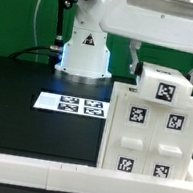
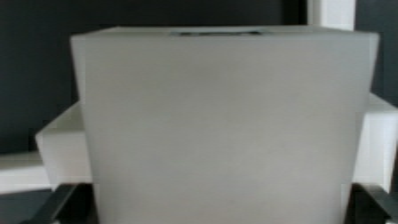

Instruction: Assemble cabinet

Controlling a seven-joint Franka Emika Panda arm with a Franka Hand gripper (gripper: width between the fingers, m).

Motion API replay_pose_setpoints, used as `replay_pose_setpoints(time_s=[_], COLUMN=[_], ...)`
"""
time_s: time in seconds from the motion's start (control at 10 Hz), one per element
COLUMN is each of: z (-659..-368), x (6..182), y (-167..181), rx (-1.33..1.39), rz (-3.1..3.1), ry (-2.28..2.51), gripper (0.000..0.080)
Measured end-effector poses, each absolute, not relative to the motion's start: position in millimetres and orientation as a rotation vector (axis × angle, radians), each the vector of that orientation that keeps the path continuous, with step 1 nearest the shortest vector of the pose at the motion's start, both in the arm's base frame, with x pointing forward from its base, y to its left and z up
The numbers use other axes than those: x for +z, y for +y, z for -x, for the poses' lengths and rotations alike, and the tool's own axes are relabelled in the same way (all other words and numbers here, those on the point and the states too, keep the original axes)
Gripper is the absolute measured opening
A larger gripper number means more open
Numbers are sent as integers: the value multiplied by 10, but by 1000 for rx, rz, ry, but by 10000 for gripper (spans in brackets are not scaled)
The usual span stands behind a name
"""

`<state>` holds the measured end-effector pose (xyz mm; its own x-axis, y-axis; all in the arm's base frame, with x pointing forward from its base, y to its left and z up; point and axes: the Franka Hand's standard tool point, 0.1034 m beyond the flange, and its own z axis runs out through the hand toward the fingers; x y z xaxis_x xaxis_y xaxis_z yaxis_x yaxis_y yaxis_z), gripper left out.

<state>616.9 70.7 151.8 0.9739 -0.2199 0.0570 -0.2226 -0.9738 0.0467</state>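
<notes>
The low white rail (image 1: 32,168) lies nearest; at three o'clock stands the cabinet (image 1: 149,133), our jaws spread astride its top block, apparently to seat it.

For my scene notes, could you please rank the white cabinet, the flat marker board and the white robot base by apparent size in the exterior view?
Largest to smallest:
1. White boxy plastic cabinet, though it stands nearest the camera.
2. White robot base with the triangle mark.
3. Thin flat white marker board, clearly smaller than the base in extent.
</notes>
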Motion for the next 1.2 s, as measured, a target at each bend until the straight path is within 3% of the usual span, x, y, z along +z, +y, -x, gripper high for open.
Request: replay_pose_setpoints(time_s=[0.2,0.7,1.2], z=[-6165,-6125,-6149], x=[1516,1494,1489], y=[713,816,869], rx=[84,47,3], rz=[-3045,-2634,-2272], ry=[-549,-1764,-2257], gripper=[558,558,558])
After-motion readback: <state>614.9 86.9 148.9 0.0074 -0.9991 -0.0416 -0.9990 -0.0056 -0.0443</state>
